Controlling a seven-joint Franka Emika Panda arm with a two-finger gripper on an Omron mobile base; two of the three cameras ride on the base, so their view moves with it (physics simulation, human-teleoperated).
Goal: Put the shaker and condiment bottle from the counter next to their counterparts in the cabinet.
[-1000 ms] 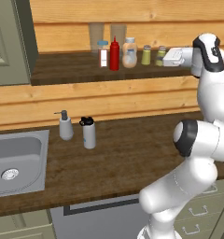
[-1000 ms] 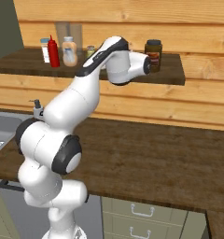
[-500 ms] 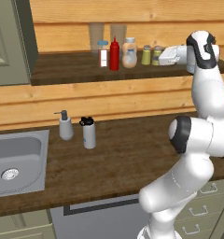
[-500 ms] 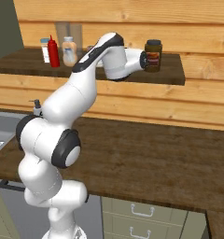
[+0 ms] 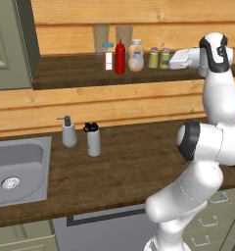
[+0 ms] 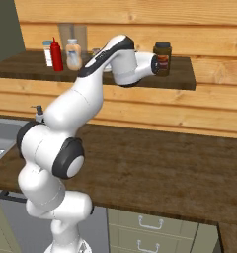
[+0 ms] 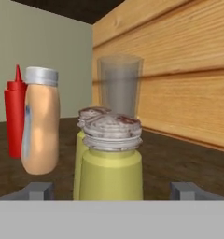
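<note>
On the cabinet shelf (image 5: 65, 74) two yellow-green shakers stand side by side. The nearer shaker (image 7: 112, 163) (image 5: 164, 58) stands upright between my open gripper (image 7: 112, 190) (image 5: 170, 60), whose fingertips (image 7: 39, 190) are well clear of its sides. Its look-alike (image 7: 88, 116) (image 5: 153, 58) stands just behind it. The red condiment bottle (image 5: 120, 56) (image 7: 13, 116) (image 6: 56, 53) is on the same shelf, between a blue-capped bottle (image 5: 108, 56) and a rounded peach-coloured bottle (image 5: 135, 55) (image 7: 39, 126).
Two glasses (image 5: 101, 35) (image 7: 119, 86) stand at the shelf's plank back. A dark jar (image 6: 161, 58) sits at the shelf's right end. On the counter (image 5: 134, 162) below are a soap dispenser (image 5: 68, 132), a white bottle with a black lid (image 5: 93, 140) and the sink (image 5: 16, 166). The grey-green door (image 5: 11, 44) at left is closed.
The hand edged left along the shelf toward the other shaker, then the jaws opened and let go of the shaker, which now stands on the shelf.
</note>
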